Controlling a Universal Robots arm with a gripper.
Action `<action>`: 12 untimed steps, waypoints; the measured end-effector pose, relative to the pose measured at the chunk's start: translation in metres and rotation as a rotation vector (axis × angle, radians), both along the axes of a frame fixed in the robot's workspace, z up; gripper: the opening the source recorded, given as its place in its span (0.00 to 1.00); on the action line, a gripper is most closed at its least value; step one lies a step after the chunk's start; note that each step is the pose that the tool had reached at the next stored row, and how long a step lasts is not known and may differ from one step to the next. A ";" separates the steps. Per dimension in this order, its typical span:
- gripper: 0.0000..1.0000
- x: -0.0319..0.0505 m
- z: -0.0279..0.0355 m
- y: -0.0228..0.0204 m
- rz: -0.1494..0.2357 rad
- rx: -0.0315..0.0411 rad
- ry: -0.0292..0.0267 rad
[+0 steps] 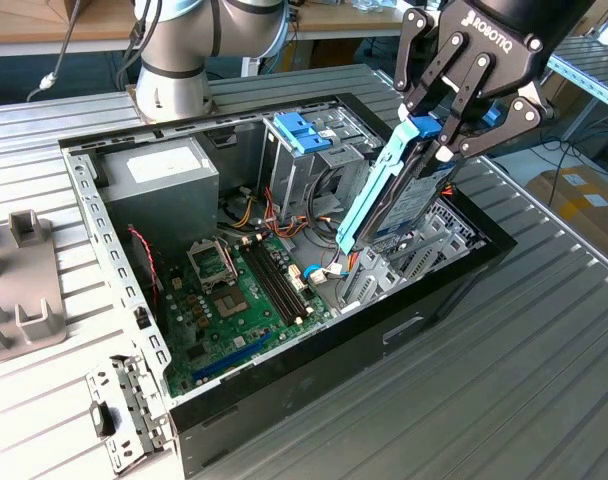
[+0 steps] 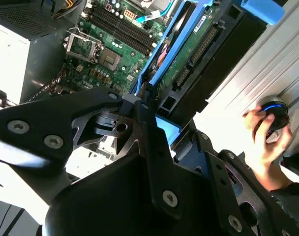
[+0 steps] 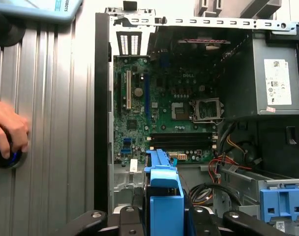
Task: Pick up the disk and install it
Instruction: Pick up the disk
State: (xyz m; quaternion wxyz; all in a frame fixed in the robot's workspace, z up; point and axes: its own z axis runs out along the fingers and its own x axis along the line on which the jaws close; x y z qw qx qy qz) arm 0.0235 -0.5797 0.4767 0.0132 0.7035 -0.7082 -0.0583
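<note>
The disk [image 1: 382, 192], a dark flat drive framed by bright blue rails, hangs steeply tilted over the side of the open computer case [image 1: 284, 385] at the exterior view's right. My gripper [image 1: 446, 138] is shut on its upper end, and its lower end dips into the case near the motherboard [image 1: 246, 290]. In the second wrist view the disk's green circuit side [image 2: 191, 54] and blue rail run away from my dark fingers [image 2: 144, 123]. The first wrist view looks along the disk's blue rail [image 3: 164, 194] between my fingers [image 3: 98, 219].
Inside the case are a grey power supply [image 1: 169, 175] with a white label and a metal drive cage carrying a light-blue clip [image 1: 299, 130]. A person's hand [image 2: 267, 135] rests on a round device on the ribbed table. A grey fixture [image 1: 24, 285] lies at the exterior view's left.
</note>
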 end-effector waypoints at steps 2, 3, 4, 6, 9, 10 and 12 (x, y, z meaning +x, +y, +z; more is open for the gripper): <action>0.37 0.0000 0.0000 0.0000 0.000 0.0001 -0.0002; 0.37 0.0000 0.0000 0.0000 0.000 0.0000 -0.0003; 0.37 0.0003 0.0000 0.0000 0.000 -0.0002 -0.0005; 0.37 0.0021 0.0000 -0.0013 0.000 -0.0006 -0.0006; 0.37 0.0042 0.0000 -0.0033 0.000 -0.0007 -0.0006; 0.37 0.0060 0.0000 -0.0044 0.000 -0.0006 -0.0006; 0.37 0.0093 0.0000 -0.0059 0.000 -0.0006 -0.0006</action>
